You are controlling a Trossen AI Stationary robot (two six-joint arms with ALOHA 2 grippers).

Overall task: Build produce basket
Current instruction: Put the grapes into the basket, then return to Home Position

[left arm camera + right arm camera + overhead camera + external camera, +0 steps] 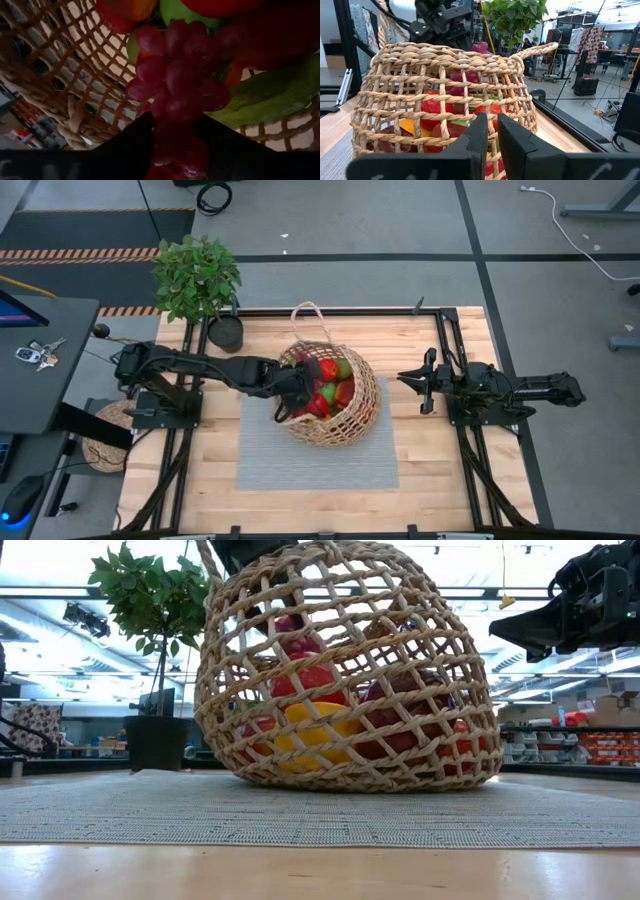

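The wicker basket (368, 395) stands on a grey mat (300, 455) at the table's middle, its looped handle (308, 310) toward the far side. Red, green, orange and yellow produce (335, 385) lies inside it. My left gripper (298, 390) reaches over the basket's left rim into its mouth, shut on a bunch of purple grapes (175, 85). Just beyond the grapes lie a green cucumber (270, 95) and red fruit. My right gripper (491, 135) waits shut and level at the table's right side, pointing at the basket (445, 100) and touching nothing. My left gripper pinches the grape bunch's near end (172, 145) between its two fingers (127, 145). It comes from the table's left, slanting down into the basket. The rest of the bunch sticks out past the fingertips over the other produce; whether it rests on them I cannot tell.
A leafy potted plant (197, 275) in a black pot (226, 332) stands at the table's far left corner, close to the basket's handle. Keys (35, 352) lie on a dark side table left of the bench. Bare wood lies near and right of the mat.
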